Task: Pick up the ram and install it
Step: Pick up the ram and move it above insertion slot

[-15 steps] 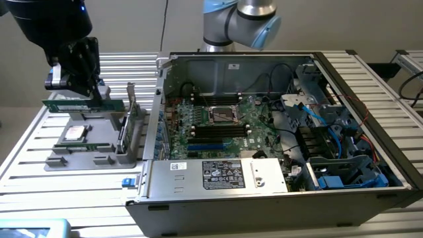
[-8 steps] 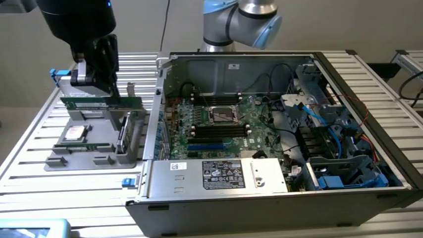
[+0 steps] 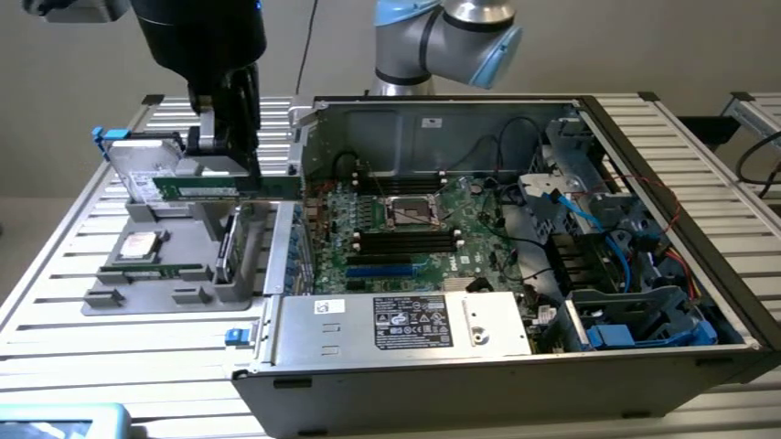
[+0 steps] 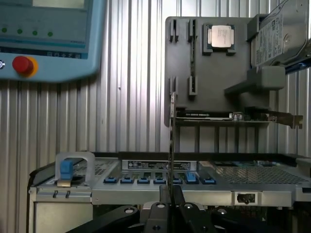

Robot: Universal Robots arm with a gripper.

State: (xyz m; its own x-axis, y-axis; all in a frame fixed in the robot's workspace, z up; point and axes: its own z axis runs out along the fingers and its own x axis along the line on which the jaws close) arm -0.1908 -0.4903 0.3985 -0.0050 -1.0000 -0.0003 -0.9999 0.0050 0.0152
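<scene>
Nearest in the exterior view stands the open computer case, its motherboard bare. Toward that view's left, above the grey holder tray, the gripper pinches the ram, held level just beside the case wall. In the wrist view, the fingers clamp the ram edge-on, with the case, the tray and a hard drive beyond.

An open computer case sits beside a grey fixture holding a processor and hard drive.
</scene>
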